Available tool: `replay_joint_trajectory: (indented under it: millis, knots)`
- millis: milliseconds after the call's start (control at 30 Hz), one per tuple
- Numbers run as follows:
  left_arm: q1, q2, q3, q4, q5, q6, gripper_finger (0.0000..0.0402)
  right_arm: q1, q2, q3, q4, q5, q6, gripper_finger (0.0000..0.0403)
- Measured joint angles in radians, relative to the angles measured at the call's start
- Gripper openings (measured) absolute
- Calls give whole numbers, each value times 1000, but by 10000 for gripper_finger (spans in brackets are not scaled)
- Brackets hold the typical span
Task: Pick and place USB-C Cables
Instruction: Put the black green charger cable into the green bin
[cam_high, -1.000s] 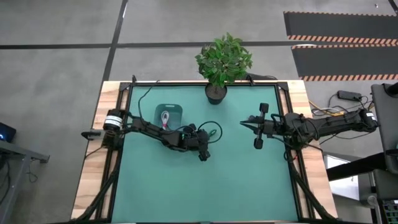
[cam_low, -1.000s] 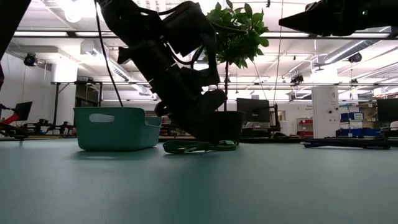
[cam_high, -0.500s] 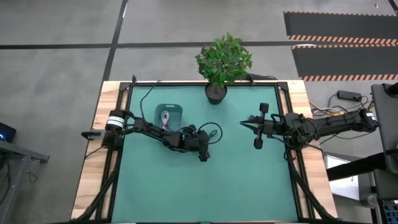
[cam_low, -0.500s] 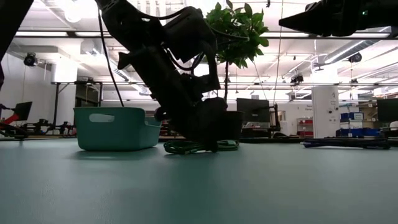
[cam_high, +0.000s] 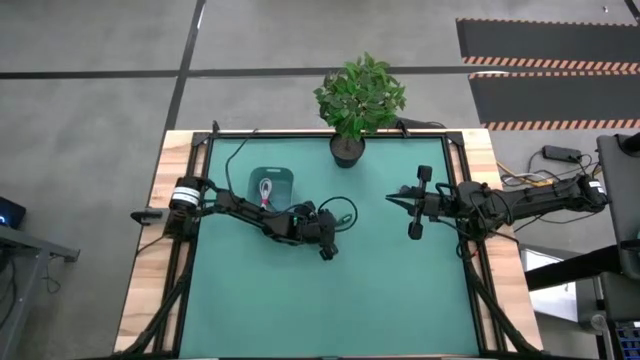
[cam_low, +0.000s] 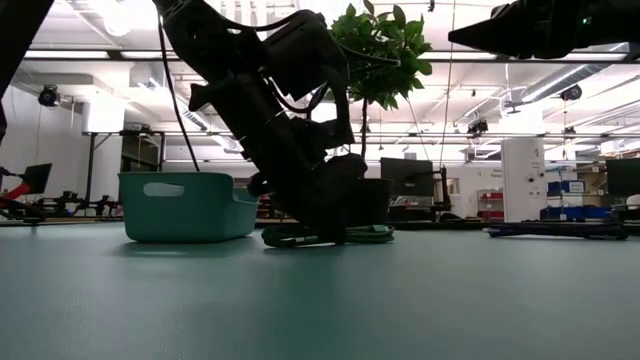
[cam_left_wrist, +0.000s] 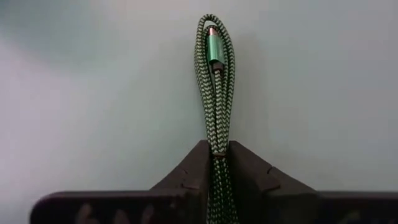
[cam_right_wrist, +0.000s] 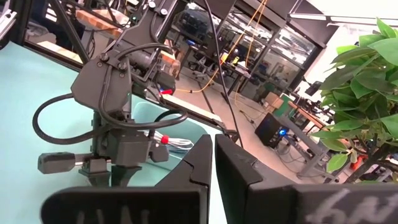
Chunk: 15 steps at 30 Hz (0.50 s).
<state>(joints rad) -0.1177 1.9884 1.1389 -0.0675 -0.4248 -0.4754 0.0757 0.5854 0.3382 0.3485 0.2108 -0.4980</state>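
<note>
Jaws pinch green cable (cam_left_wrist: 216, 93); teal bin (cam_high: 271, 185) holds white cable (cam_high: 266, 190).

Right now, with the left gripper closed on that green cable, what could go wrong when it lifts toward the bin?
The left gripper pinches the green cable bundle near its middle, so the loops on both sides could swing or slip out during the lift. A dangling loop may also catch the teal bin rim instead of dropping inside, beside the white cable already there.
</note>
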Motion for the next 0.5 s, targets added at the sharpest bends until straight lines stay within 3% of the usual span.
replay_joint_trajectory:
  millis: [500]
  knots:
    - [0, 0, -1, 0, 0, -19, 23, 0, 0, 0, -1, 0, 0, 11]
